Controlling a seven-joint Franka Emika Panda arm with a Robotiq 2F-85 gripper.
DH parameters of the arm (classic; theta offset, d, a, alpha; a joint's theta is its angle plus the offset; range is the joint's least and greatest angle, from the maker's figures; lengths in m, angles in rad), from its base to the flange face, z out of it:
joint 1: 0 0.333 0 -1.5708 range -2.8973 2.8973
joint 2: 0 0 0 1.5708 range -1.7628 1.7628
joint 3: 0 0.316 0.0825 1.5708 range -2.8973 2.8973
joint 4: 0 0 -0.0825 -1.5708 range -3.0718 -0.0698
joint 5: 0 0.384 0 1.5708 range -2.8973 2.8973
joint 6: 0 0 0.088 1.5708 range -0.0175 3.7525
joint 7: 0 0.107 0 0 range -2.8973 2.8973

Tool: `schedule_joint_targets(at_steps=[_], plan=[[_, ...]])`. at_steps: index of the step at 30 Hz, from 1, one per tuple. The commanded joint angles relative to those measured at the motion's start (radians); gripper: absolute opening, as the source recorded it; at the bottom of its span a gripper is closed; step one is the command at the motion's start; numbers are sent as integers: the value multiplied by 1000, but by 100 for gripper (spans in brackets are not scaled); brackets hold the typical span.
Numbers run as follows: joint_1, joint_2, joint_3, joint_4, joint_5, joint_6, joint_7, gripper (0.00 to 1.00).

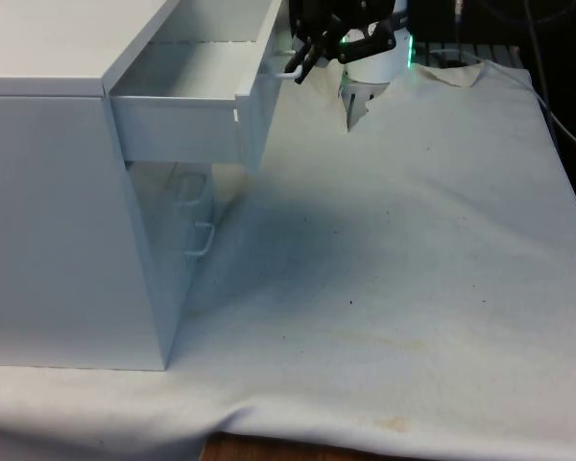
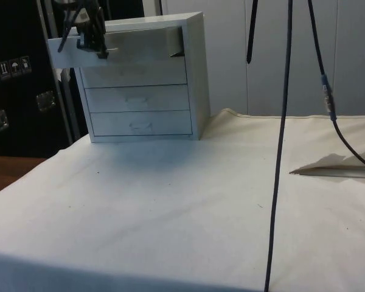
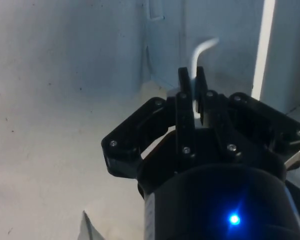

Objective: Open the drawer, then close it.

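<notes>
Top drawer [image 1: 187,106] of the white chest [image 1: 58,192] pulled well out above the three shut ones. Gripper [image 3: 192,82] clamped on its white handle [image 3: 200,52], fingers [image 3: 185,95] pinched tight.

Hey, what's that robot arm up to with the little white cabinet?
The robot's black gripper is clamped on the thin white handle of the top drawer of a white chest of drawers standing on the cloth-covered table. The fingers are shut on the handle. That top drawer is pulled well out and looks empty inside, while the lower drawers are shut. So the drawer is open and has not yet been closed.
</notes>
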Motion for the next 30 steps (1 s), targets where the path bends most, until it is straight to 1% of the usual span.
schedule_joint_targets(at_steps=[1,2,3,5,9,10,11,15,17,18,19,20,25,26,27,30], plan=[[10,4,1,9,-7,-10,13,0],[0,0,4,2,-6,-2,6,0],[11,4,5,12,-13,-14,19,0],[12,3,18,22,-26,-27,36,0],[12,2,33,33,-40,-40,61,0],[4,1,35,28,-41,-36,55,0],[13,2,37,35,-42,-41,68,0],[18,-1,53,39,-54,-45,106,0],[24,-3,56,34,-58,-44,121,0],[11,1,61,38,-55,-48,114,0],[26,-4,58,32,-59,-43,127,0],[31,-6,62,29,-63,-43,141,0],[41,-6,74,28,-75,-51,174,0],[23,0,75,35,-74,-56,157,0],[42,-5,76,29,-77,-54,179,0],[45,-3,87,34,-89,-64,203,0]])
